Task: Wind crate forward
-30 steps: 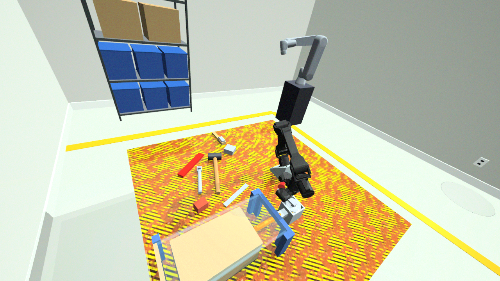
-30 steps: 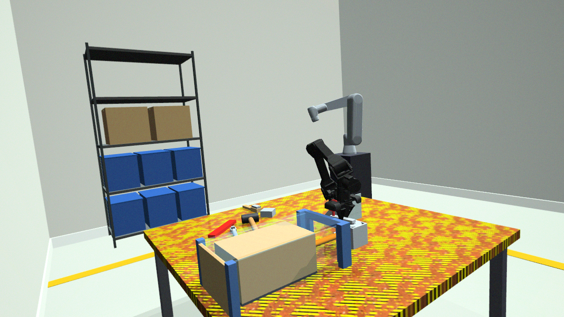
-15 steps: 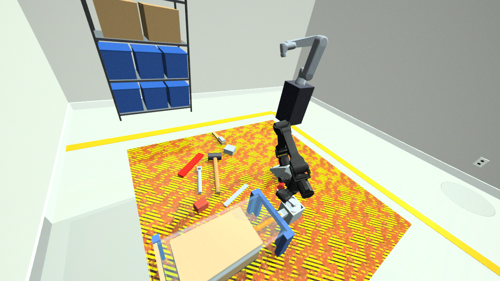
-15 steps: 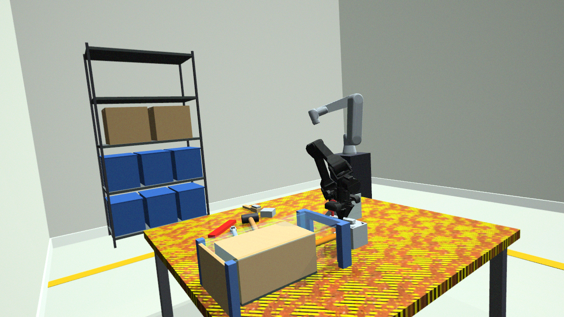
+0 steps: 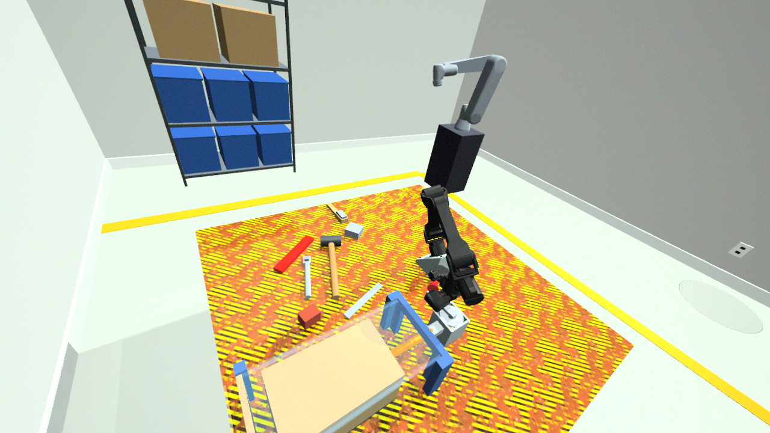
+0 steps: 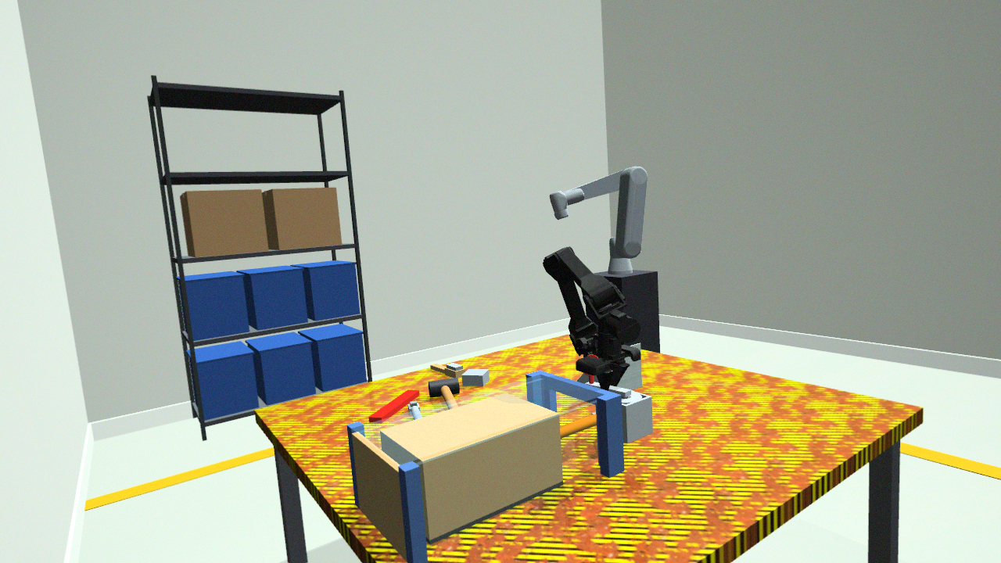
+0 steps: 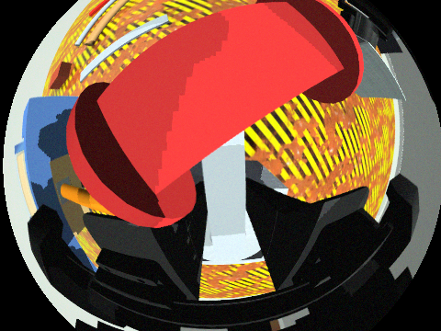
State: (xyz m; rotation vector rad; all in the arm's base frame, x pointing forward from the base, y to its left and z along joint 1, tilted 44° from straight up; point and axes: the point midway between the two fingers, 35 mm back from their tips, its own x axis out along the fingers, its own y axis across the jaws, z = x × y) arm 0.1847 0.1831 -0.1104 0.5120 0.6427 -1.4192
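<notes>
The crate (image 5: pixel 333 371) (image 6: pixel 489 475) sits flat inside the clear-panelled cubby, with a gap between its front and the blue frame (image 5: pixel 418 323) (image 6: pixel 610 434) (image 7: pixel 41 119). An orange strap (image 5: pixel 409 344) (image 6: pixel 577 425) (image 7: pixel 75 192) spans the gap towards the grey winch (image 5: pixel 457 325) (image 6: pixel 638 420). My gripper (image 7: pixel 224 186) points down over the winch, shut on the steel arm of the winch handle. The handle's red grip (image 5: pixel 432 286) (image 6: pixel 591 360) (image 7: pixel 207 92) stands to one side of the fingers. The handle's key end and the winch hole are hidden, so its seating cannot be seen.
A grey angled piece (image 5: pixel 433 263) stands just behind the red grip. A steel strip (image 5: pixel 363 300) (image 7: pixel 124 43), a red block (image 5: pixel 309 316), a mallet (image 5: pixel 333 269), a wrench (image 5: pixel 307 279) and a red bar (image 5: pixel 293 254) lie beyond the cubby.
</notes>
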